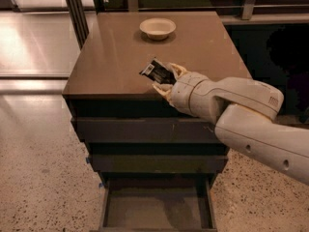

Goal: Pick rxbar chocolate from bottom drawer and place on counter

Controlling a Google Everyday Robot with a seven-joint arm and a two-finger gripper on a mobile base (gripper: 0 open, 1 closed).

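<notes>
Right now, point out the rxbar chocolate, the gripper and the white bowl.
rxbar chocolate (155, 70), camera view, wrapper's middle.
gripper (168, 80), camera view, between its jaws, over the counter (111, 57) front edge.
white bowl (157, 34), camera view, front wall.

It looks like an office or lab test space: a polished speckled floor (38, 178), dark metal posts (75, 8) behind, and a lone drawer cabinet with a glossy counter (116, 57) (one bowl (157, 28) on it). A robot's gripper (168, 80) sits over the counter's front edge, clasping a bar (157, 71).

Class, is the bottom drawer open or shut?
Open: bottom drawer is pulled out, floor visible; gripper holds rxbar chocolate over the counter.
</notes>
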